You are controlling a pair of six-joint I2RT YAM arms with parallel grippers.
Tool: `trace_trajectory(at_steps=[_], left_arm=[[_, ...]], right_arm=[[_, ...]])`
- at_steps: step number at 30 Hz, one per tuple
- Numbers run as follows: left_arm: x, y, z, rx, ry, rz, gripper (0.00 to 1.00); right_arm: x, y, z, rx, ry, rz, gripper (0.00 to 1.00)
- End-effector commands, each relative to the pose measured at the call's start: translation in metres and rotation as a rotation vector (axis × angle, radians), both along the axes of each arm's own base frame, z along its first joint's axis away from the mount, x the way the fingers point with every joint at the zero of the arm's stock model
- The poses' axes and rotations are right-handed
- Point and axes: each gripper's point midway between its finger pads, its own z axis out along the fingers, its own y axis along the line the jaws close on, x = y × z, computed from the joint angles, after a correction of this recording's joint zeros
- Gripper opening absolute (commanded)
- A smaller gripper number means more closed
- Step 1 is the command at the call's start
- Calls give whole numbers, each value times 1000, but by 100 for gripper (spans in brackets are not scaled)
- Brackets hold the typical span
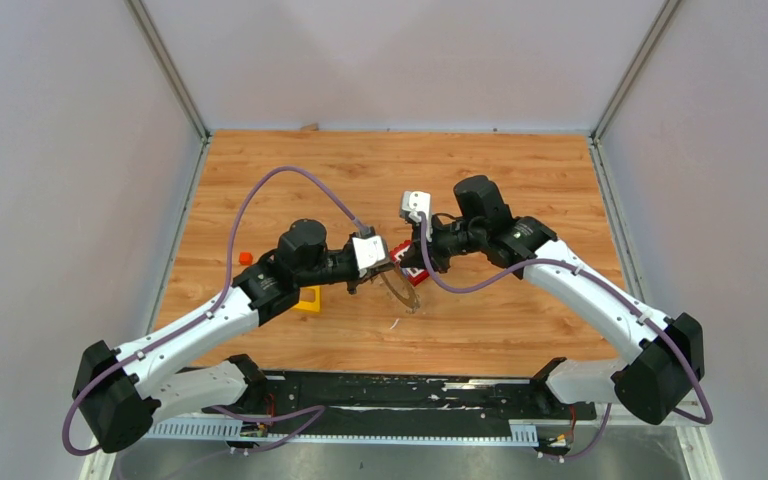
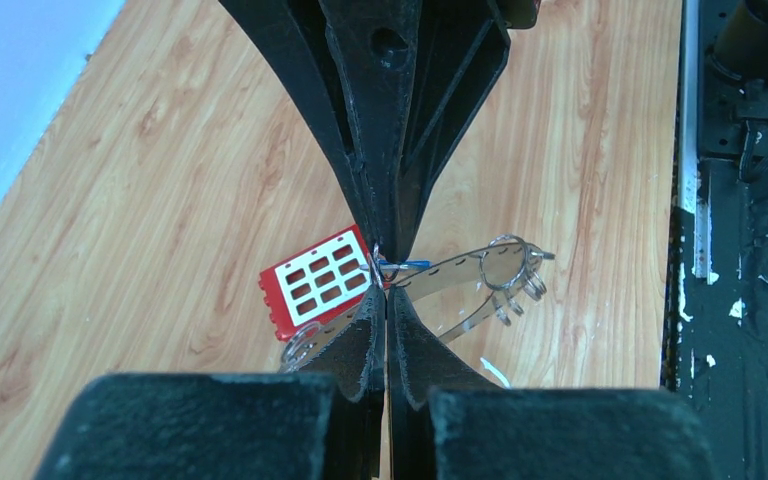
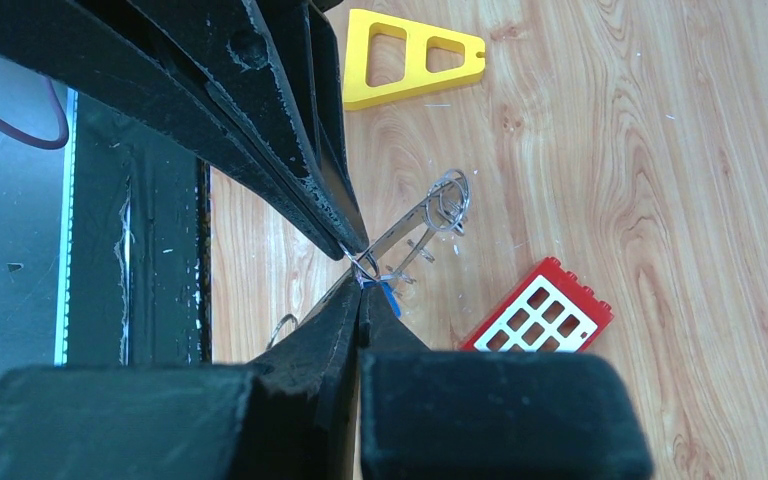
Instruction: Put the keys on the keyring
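Black left fingers [image 2: 358,345], right fingers [image 3: 325,335] shut, tips meeting at keyring [image 2: 450,272]

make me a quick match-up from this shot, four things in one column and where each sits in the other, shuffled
Things
1. keyring
2. red block
3. yellow frame
4. small orange bit

Places
a. near the left edge of the table
b. where the tips of the shut left gripper and shut right gripper meet
c. partly hidden under the left arm in the top view
d. flat on the wood beside the keyring, white grid facing up

Pairs: 1-b, 2-d, 3-c, 4-a
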Motion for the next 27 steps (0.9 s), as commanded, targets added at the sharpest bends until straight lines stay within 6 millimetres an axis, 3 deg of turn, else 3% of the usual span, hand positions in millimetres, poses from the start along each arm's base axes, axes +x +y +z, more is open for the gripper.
trace_trajectory(at_steps=[1, 27], left_arm=[[-10, -7, 28, -67, -83, -75, 0], [-10, -6, 18, -7, -99, -80, 0]], right_arm=[[18, 4, 19, 26, -70, -44, 0], [5, 9, 27, 55, -35, 23, 0]])
